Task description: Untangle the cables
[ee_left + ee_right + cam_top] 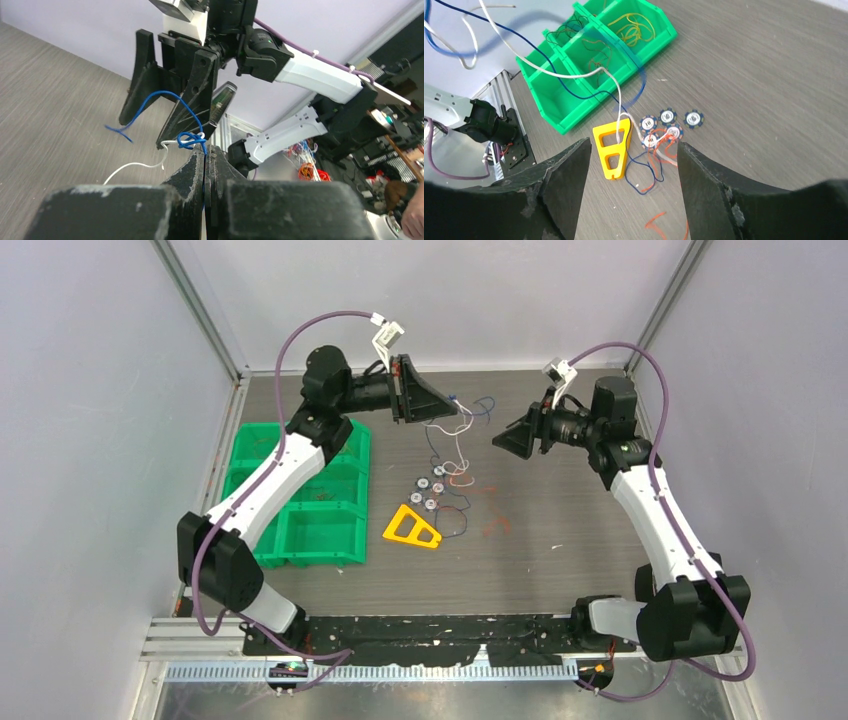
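Cables (192, 139), blue and white knotted together, hang from the left tool (205, 151), clamped on them above the surface (560, 540); other strands (655, 219) lie below near the chips (667, 116); the right tool (634, 146) stands apart, empty.

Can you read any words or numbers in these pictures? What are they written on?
"10": on a round blue-and-white chip lying on the table next to the yellow triangle piece, seen by the right wrist camera.
The other chips have printed middles too, but they are too blurred to read.
No other words or numbers can be read.
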Controlling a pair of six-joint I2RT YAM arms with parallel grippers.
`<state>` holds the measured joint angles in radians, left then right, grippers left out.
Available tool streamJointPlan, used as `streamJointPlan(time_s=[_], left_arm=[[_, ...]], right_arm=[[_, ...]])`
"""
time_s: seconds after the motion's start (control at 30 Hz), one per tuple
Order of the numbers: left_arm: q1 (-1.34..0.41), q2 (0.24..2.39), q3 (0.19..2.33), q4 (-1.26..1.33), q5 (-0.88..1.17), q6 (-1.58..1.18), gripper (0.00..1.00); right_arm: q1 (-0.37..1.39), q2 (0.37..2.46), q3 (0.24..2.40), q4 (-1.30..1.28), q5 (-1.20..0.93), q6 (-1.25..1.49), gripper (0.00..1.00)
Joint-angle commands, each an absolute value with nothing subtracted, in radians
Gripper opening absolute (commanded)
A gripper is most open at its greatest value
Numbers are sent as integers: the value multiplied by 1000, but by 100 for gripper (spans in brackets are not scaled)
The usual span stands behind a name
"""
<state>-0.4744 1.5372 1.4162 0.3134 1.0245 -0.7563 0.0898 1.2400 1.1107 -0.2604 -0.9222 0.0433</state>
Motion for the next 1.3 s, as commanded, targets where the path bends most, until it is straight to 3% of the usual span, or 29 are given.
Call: streamJointPlan(time_s=[0.0,0.2,0.37,0.5,1.1,1.2,1.27], left_arm=[[-488,1505,1420,448,1120,-789,0],[-490,1507,1441,460,1131,-805,0],[-492,1515,1459,438,1115,-808,0],[-492,1519,1468,442,1113,-812,0],[-509,1513,1464,484,1146,-841,0],[-509,1511,1468,483,1148,-841,0],[-508,1509,1480,457,1140,-823,0]], right_arm=[[116,1197,1153,-119,-965,27,69],[156,1173,1107,-88,-1083,-29,70],[270,1085,962,140,-953,48,55],[284,1023,923,157,-898,-39,51],[425,1065,903,355,-712,-229,48],[433,1087,906,348,-702,-250,38],[435,1097,903,336,-692,-268,21]])
